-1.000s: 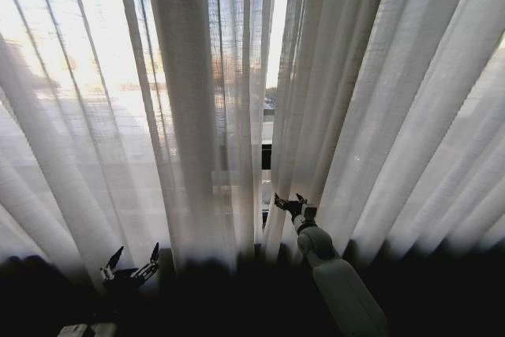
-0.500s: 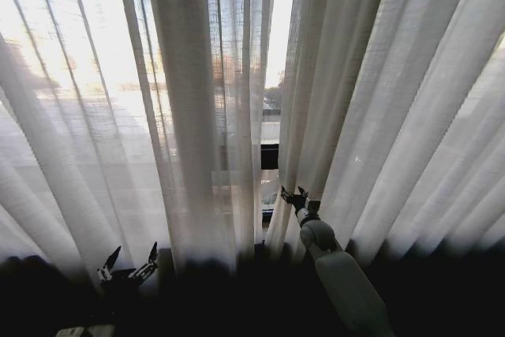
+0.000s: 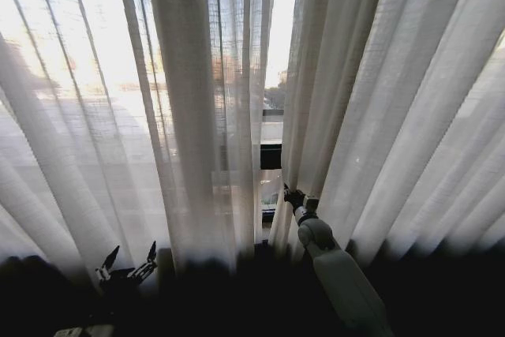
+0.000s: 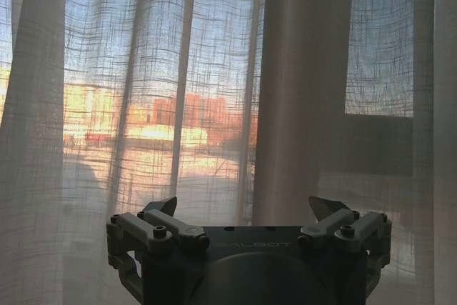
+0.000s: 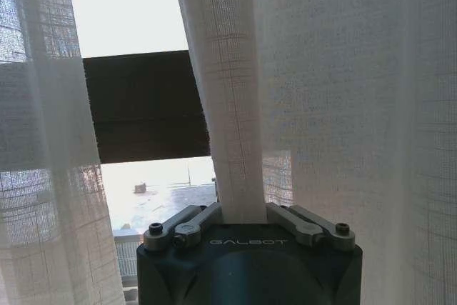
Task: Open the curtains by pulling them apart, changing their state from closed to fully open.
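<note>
At window, right gripper (image 5: 243,213) pinching curtains (image 5: 221,105)

— Position, right gripper (image 3: 290,193)?
— At inner edge of right curtain (image 3: 394,108), a fold between the fingers; gap and left curtain (image 3: 118,108) to its left.
— Left gripper (image 3: 126,264)?
— Low, before left curtain.

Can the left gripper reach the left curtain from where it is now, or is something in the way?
Probably yes. The left gripper hangs low with open fingers, the left curtain directly ahead and nothing between them. The right gripper is shut on the right curtain.
</note>
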Motion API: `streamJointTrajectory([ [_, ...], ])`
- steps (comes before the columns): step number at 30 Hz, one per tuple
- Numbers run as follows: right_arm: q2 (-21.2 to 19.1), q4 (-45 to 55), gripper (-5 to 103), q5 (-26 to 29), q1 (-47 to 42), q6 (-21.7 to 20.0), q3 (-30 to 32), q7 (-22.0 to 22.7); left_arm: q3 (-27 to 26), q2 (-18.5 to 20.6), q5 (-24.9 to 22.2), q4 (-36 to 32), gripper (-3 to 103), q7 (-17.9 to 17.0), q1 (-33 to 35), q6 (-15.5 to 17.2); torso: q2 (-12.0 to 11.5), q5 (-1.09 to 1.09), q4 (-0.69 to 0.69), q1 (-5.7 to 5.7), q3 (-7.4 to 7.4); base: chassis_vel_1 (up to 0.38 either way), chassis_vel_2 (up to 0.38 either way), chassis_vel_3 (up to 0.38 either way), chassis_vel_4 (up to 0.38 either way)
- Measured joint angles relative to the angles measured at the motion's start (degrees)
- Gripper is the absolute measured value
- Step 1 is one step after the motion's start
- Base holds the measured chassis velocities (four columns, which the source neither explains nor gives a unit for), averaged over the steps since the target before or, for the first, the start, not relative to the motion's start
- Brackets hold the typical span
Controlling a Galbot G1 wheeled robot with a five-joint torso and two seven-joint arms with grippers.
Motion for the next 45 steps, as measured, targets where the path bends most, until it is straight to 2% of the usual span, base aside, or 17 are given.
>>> streamJointTrajectory([
  [1, -0.12, 0.04, 4, 0.25, 0.01, 0.00, -0.12, 0.00, 0.03, -0.10, 0.00, 0.00, 100, 0.00, -0.08, 0.01, 0.00, 0.00, 0.00, 0.00, 0.00, 0.000, 0.000, 0.000, 0.000],
  [4, -0.32, 0.16, 1, 0.89, 0.20, -0.01, -0.41, 0.02, 0.06, -0.24, 0.01, 0.03, 100, 0.00, -0.28, 0.07, 0.00, 0.00, 0.00, 0.00, 0.00, 0.000, 0.000, 0.000, 0.000],
  [24, 0.25, -0.58, 0, 2.34, 1.34, -0.38, -0.89, -0.17, 0.10, -0.33, 0.02, 0.90, 100, -0.03, -1.54, 0.21, 0.00, -0.01, 0.01, 0.00, 0.00, -0.017, -0.022, 0.016, 0.022],
  [45, 0.02, -1.41, 0, 2.55, 1.36, -0.24, 1.43, -0.20, 0.23, -0.02, -0.51, 0.98, 100, 0.05, -1.51, 0.23, 0.01, 0.00, 0.00, -0.01, 0.00, -0.257, -0.301, 0.249, 0.307],
])
